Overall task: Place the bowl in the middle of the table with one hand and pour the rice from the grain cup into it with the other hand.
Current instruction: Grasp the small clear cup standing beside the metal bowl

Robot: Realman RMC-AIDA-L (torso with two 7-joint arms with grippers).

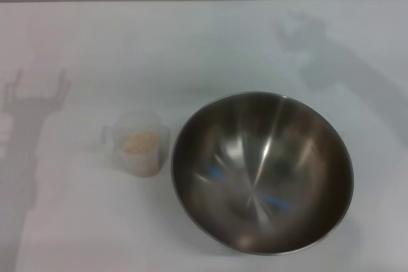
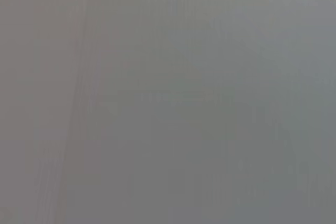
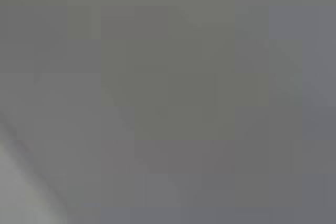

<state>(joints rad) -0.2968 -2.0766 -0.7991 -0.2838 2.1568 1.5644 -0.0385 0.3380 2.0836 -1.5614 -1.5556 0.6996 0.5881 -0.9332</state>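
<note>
The grain cup (image 1: 139,143) stands upright (mouth up, rice (image 1: 140,142) inside) beside the bowl (image 1: 261,171); part of a gripper shows at the top right edge.

Head view bright, even, slightly soft focus. Overhead light throws a faint arm-and-jaws shadow on the bench (image 1: 76,42) at left, a second blurry shadow at upper right. Bowl (image 1: 261,173) interior shows streaky glare and blue reflections. Both wrist views are flat grey, featureless, nothing resolvable.
</note>
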